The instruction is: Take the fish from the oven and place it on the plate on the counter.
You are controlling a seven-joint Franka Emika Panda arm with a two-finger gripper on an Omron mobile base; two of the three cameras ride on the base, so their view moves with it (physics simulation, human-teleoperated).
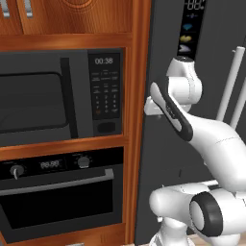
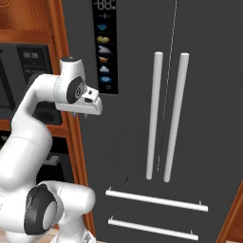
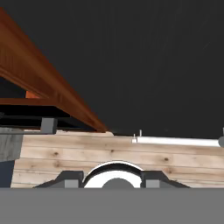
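Gripper [image 2: 86, 114] hanging off the end of the white arm, pointing down at the floor, high in front of the tall dark fridge [image 2: 204, 118]. In the hand view its two dark fingertips [image 3: 70, 178] stand apart with nothing between them. The hand sits just beside the upright wooden cabinet edge [image 1: 137, 120] that divides the fridge from the wall of appliances, and it touches neither.

Looking down from the hand, the pale plank floor [image 3: 65, 153] lies below, meeting the foot of the fridge along a straight line. A white bar handle [image 3: 175, 141] of a fridge drawer runs along that line. The wooden edge slants away to the left.

To the right of the hand, two long white vertical handles [image 2: 154, 116] stand side by side on the fridge doors, well apart from the gripper. Two horizontal drawer handles [image 2: 156, 200] lie lower down.

To the left of the wooden edge is the black microwave [image 1: 43, 101] with its keypad. Directly beneath it is the oven [image 1: 57, 211], with two round knobs [image 1: 84, 162], a small display and a dark grey bar handle [image 1: 57, 185]. The oven door is shut, so the fish inside is hidden. The arm's elbow and shoulder fill the space in front of the fridge; the oven front is unobstructed.
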